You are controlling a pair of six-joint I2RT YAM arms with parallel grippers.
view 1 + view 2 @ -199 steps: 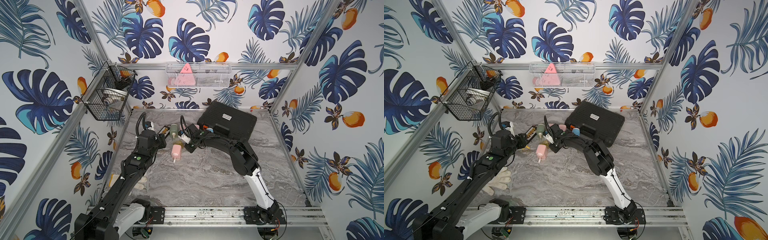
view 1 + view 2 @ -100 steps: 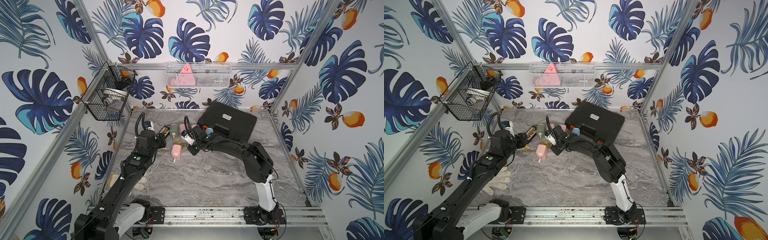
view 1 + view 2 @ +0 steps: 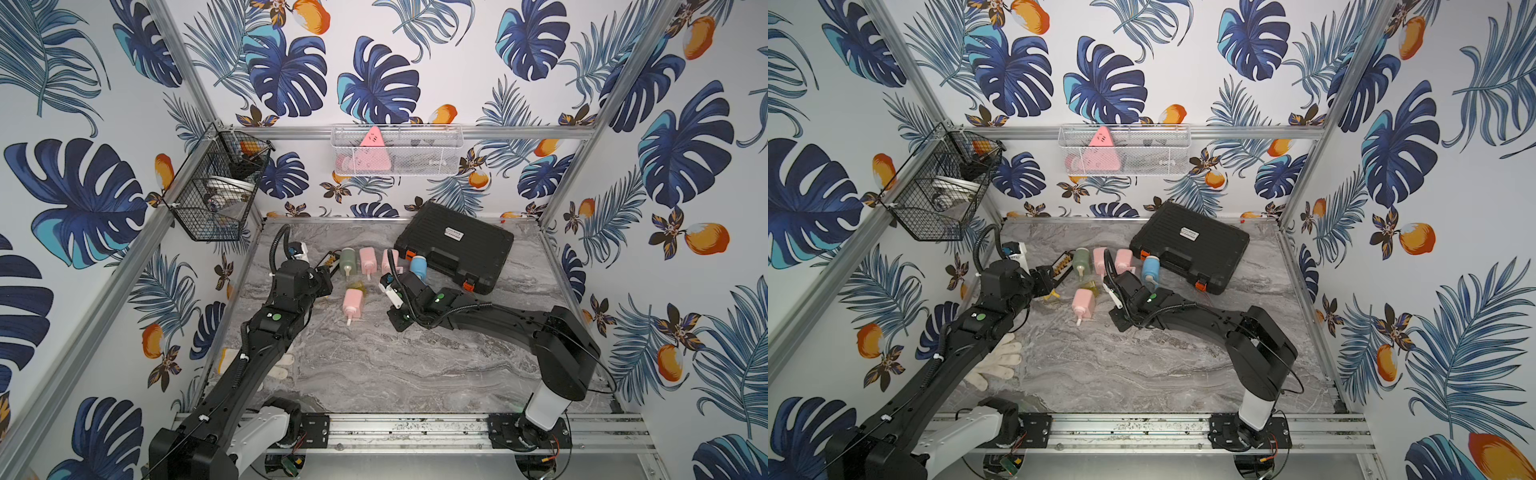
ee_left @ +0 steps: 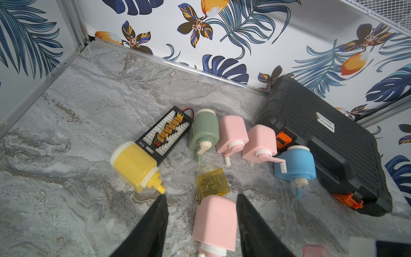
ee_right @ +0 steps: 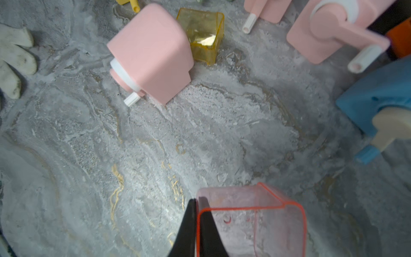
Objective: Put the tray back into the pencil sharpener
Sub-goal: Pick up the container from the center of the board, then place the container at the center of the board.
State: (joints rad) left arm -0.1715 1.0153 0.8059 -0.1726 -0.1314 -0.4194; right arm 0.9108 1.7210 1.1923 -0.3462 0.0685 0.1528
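Ahead of the left fingers (image 4: pixel 153 224) we see a connector board (image 4: pixel 166 133), a green sharpener (image 4: pixel 205 131) just beside it, maybe touching. Farther ahead sits a black case (image 4: pixel 322 144); well behind them, a white glove (image 3: pixel 994 361).

In a top view, my left arm (image 3: pixel 976 328) runs up the left side of the desk (image 3: pixel 1142 365) and my right arm (image 3: pixel 1204 322) stretches in low from the right. Both end near a pink sharpener (image 3: pixel 1082 302) that lies alone on its side between them. From here I cannot tell how either pair of jaws stands. A clear yellow tray (image 3: pixel 1090 286) lies just behind that sharpener. Further back is a row: connector board (image 3: pixel 1062 262), green sharpener (image 3: pixel 1081 259), two more pink sharpeners (image 3: pixel 1124 258), then a blue sharpener (image 3: pixel 1150 268) just beside a black case (image 3: pixel 1190 245). A white glove (image 3: pixel 998 361) lies partly under my left arm.
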